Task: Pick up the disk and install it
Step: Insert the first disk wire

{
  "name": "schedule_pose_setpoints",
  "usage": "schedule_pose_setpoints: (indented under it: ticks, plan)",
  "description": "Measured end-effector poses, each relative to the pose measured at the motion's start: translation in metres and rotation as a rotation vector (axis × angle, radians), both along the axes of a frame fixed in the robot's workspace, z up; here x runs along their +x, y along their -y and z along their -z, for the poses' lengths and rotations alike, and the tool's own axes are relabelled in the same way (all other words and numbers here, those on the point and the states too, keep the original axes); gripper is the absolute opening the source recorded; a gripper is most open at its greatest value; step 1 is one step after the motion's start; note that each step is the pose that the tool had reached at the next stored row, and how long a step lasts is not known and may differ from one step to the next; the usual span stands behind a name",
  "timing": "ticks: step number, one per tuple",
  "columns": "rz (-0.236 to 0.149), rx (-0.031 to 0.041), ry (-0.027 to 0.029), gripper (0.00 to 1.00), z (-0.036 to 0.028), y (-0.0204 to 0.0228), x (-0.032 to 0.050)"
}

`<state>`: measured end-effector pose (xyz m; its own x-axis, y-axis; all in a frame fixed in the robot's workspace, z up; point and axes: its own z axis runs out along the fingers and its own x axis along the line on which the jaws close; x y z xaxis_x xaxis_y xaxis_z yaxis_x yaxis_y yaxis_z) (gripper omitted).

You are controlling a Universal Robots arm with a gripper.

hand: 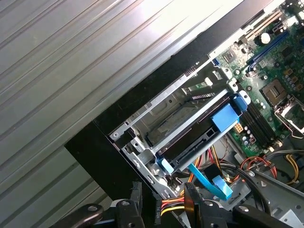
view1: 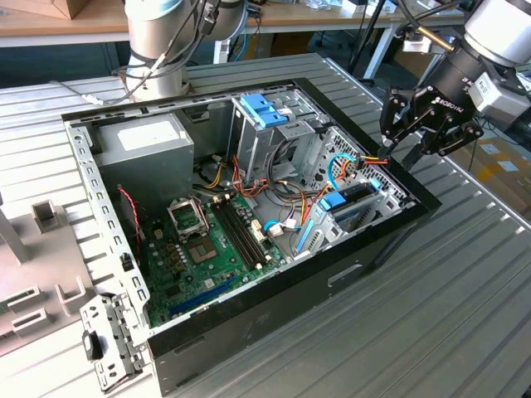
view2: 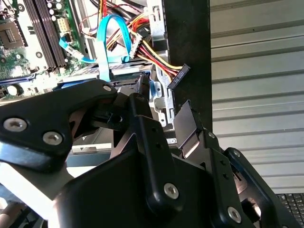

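We find the flat dark grey disk in its light blue plastic carrier frame [hand: 199, 130] already seated in the bare metal drive cage [hand: 156, 107] at the front corner of the open black computer case [view1: 365, 249]. In the exterior view the same disk [view1: 348, 203] lies below and inboard of the black gripper [view1: 431, 124], which hangs above the case's front rim and holds nothing. Its fingers [hand: 190, 199] stand apart, with empty space between them in both wrist views. We judge the pick-up and insertion done; whether the carrier is fully latched, we cannot tell.

Just beneath the gripper runs a bundle of red, yellow and black power wires ending in a black connector [view2: 178, 76], with a light blue flat data cable [view2: 107, 42] beside it. These loose leads lie closest to the fingers. Further inboard of the tool sits the green motherboard [view1: 207, 240]; beyond it the grey power supply box [view1: 141, 149] and a blue-latched bracket [view1: 261, 108].
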<state>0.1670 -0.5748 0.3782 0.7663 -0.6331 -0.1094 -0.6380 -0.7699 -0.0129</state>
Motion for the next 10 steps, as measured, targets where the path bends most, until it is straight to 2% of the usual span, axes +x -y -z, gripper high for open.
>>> schedule_pose_setpoints:
  ticks: [6,9,10]
  plan:
    - [0.005,0.0,0.0,0.48,0.0036,-0.0015,0.0039]
    - [0.057,-0.0001,-0.0001,0.48,0.0074,-0.0023,0.007]
    - [0.057,-0.0001,-0.0001,0.48,0.0082,-0.0035,0.0096]
